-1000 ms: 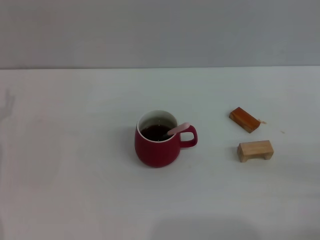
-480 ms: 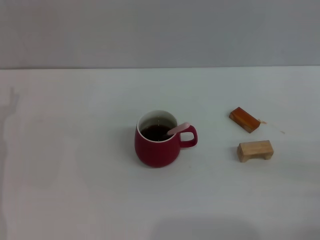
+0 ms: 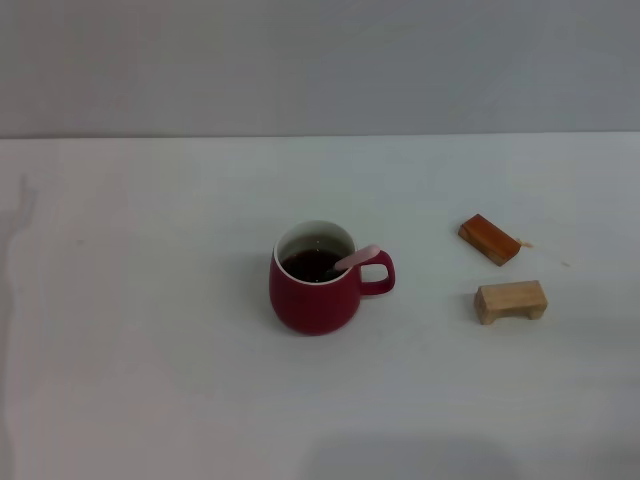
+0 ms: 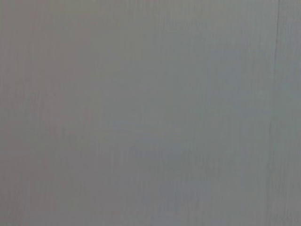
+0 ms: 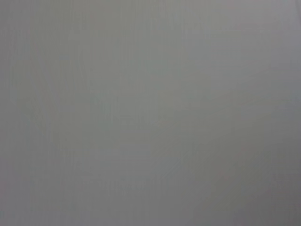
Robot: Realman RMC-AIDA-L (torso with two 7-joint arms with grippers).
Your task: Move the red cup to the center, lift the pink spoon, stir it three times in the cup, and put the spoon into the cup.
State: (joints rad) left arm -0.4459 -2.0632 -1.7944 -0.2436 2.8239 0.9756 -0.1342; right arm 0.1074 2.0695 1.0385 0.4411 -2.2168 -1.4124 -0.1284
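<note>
The red cup [image 3: 314, 296] stands upright near the middle of the white table, its handle pointing right and dark liquid inside. The pink spoon [image 3: 357, 258] rests in the cup, its pale handle leaning over the rim above the cup's handle and its bowl hidden in the liquid. Neither gripper shows in the head view. Both wrist views show only a plain grey surface.
Two small wooden blocks lie to the right of the cup: a reddish-brown block [image 3: 489, 239] farther back and a pale arch-shaped block [image 3: 510, 301] nearer the front. A faint shadow falls on the table [image 3: 150, 380] at its far left edge.
The faint shadow at the table's left edge shifted slightly. The cup, spoon and blocks have not moved.
</note>
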